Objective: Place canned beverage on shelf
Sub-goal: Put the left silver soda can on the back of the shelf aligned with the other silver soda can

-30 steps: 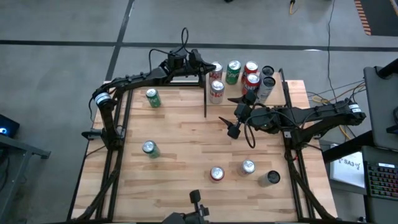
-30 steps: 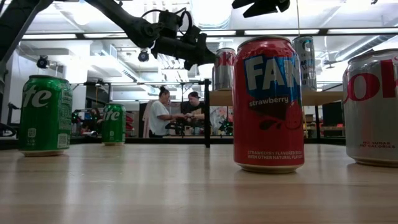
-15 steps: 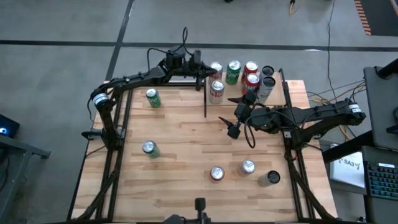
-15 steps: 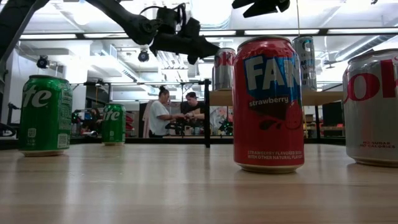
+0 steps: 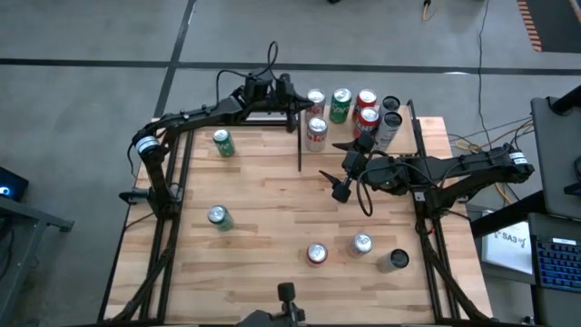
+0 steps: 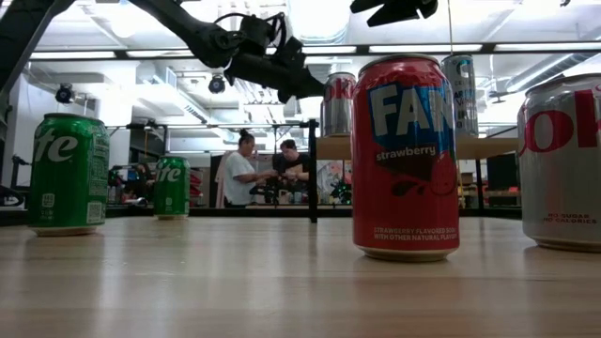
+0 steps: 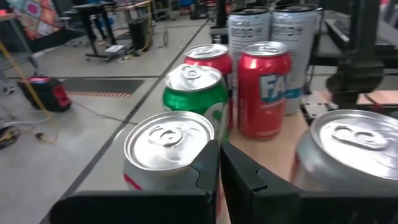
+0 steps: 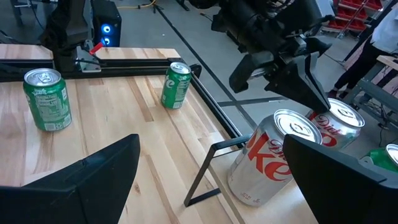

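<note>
Pale wood of the shelf is carrying a cluster of cans at the table's far right corner, black posts edging it. The left gripper is hovering at the shelf's far left edge, its fingers pressed together and holding nothing, just beside a silver-and-red can; the left wrist view is showing that can's top right past the closed fingertips, with a green can and a red can behind it. Another silver-and-red can is standing at the shelf's near left edge. The right gripper is hanging over the table just in front of the shelf, its fingers spread wide and empty. Two green cans are standing along the table's left side. Three more cans are sitting near the table's near edge.
</note>
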`<state>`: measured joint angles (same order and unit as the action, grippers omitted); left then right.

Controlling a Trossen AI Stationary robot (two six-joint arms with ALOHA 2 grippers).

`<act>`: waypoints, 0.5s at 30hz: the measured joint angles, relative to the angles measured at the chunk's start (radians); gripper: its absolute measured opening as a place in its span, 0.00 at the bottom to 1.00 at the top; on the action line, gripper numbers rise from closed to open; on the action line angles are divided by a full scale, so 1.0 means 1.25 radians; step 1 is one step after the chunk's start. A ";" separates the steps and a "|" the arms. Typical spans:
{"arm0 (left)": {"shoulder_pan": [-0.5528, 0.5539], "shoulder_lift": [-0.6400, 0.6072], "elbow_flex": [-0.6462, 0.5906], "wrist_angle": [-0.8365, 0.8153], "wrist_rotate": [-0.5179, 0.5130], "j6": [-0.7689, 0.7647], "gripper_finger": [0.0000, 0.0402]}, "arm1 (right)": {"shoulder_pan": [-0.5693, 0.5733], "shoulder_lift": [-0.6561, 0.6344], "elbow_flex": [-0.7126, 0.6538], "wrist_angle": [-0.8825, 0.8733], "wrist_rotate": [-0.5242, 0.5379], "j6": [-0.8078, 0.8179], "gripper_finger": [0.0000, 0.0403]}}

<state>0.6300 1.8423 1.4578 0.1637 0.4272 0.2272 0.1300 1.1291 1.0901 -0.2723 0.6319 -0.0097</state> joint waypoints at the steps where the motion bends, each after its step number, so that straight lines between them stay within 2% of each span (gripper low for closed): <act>1: 0.000 0.000 0.000 -0.001 -0.013 0.000 0.00 | 0.000 0.000 0.000 0.000 0.000 0.000 0.95; 5: 0.000 0.001 0.000 -0.001 -0.040 -0.001 0.00 | 0.000 0.000 0.000 0.000 0.000 0.000 0.95; 15: -0.002 -0.010 -0.001 -0.005 -0.027 -0.006 0.00 | 0.000 0.000 0.000 0.000 0.000 0.000 0.95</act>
<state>0.6273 1.8297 1.4563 0.1577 0.3931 0.2195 0.1301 1.1291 1.0901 -0.2722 0.6319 -0.0101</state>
